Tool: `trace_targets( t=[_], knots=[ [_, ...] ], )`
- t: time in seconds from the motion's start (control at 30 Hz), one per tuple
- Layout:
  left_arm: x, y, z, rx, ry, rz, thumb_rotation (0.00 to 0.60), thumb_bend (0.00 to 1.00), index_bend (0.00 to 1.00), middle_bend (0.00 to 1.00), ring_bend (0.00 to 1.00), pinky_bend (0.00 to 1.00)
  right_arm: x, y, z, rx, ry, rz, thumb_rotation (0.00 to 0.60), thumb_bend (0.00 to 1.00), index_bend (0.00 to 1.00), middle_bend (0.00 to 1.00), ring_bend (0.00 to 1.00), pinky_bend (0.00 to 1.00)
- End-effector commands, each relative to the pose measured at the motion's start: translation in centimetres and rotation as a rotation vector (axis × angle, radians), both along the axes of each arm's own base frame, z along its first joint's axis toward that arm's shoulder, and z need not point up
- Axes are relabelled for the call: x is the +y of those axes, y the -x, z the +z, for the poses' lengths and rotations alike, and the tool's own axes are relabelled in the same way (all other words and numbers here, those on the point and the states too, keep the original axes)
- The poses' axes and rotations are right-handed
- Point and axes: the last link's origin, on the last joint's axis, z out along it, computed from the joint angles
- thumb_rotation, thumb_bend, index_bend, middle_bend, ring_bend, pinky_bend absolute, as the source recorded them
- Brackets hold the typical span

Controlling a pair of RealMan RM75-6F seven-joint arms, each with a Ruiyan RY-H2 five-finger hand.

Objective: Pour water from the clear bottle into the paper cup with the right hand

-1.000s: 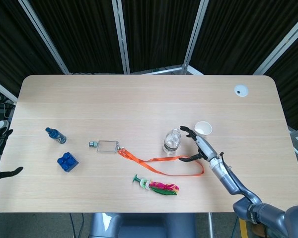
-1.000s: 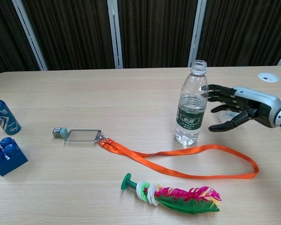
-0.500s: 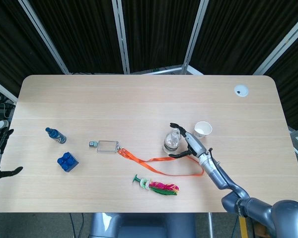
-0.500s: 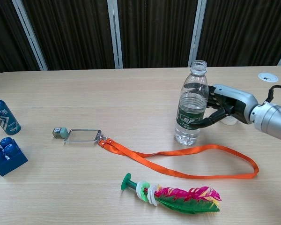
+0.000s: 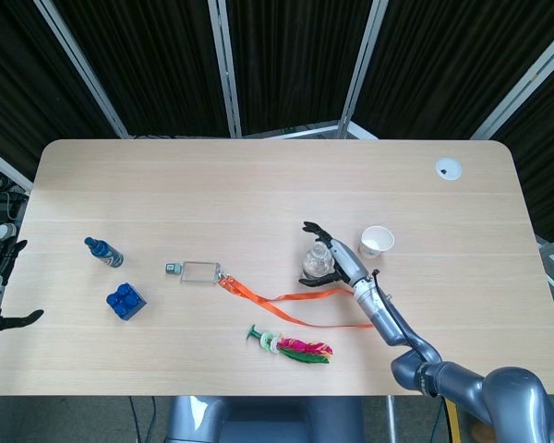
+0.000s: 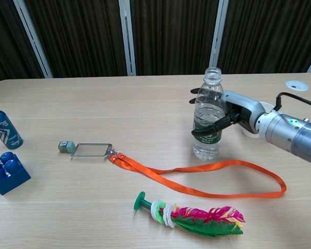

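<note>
Clear bottle (image 6: 209,116) upright, centre-right | right hand (image 6: 229,111) wrapped around it, unlifted | paper cup (image 5: 377,241) unfilled | pour pending

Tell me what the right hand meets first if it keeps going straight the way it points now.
The clear bottle: the right hand points toward the robot's left with its fingers already around the bottle's body. Firm contact can't be confirmed. Beyond it in that line, only bare table shows.

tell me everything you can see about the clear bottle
The clear bottle is see-through plastic with a green label band and no cap on its open neck. It stands upright on the table, beside the orange lanyard. The right robot hand wraps its fingers around the middle.
</note>
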Motion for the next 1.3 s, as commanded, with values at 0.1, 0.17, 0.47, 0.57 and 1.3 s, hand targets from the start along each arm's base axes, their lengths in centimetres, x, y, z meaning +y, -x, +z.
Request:
trace_targets(
  t=[0.1, 0.17, 0.47, 0.57, 1.3],
  knots=[
    [0.1, 0.1, 0.0, -0.002, 0.003, 0.002, 0.600, 0.02, 0.00, 0.00, 0.00, 0.00, 0.0, -0.2, -0.4, 0.005, 0.006, 0.006, 0.600, 0.00, 0.03, 0.14, 0.12, 0.15],
    [0.1, 0.1, 0.0, -0.003, 0.006, 0.002, 0.600, 0.02, 0.00, 0.00, 0.00, 0.00, 0.0, -0.2, -0.6, 0.007, 0.012, 0.003, 0.600, 0.00, 0.06, 0.17, 0.15, 0.15],
    [0.1, 0.1, 0.0, -0.004, 0.005, 0.003, 0.600, 0.02, 0.00, 0.00, 0.00, 0.00, -0.2, -0.4, -0.8, -0.018, 0.055, -0.030, 0.600, 0.16, 0.34, 0.47, 0.44, 0.34],
    [0.1, 0.1, -0.1, -0.005, 0.008, 0.005, 0.600, 0.03, 0.00, 0.00, 0.00, 0.00, -0.2, -0.4, -0.7, -0.011, 0.068, -0.023, 0.600, 0.26, 0.43, 0.56, 0.52, 0.38],
    [-0.5, -0.9, 0.3, -0.034, 0.016, -0.048, 0.600, 0.03, 0.00, 0.00, 0.00, 0.00, 1.9, 4.4, 13.4, 0.054, 0.321, 0.011, 0.600, 0.35, 0.46, 0.58, 0.54, 0.48]
  ],
)
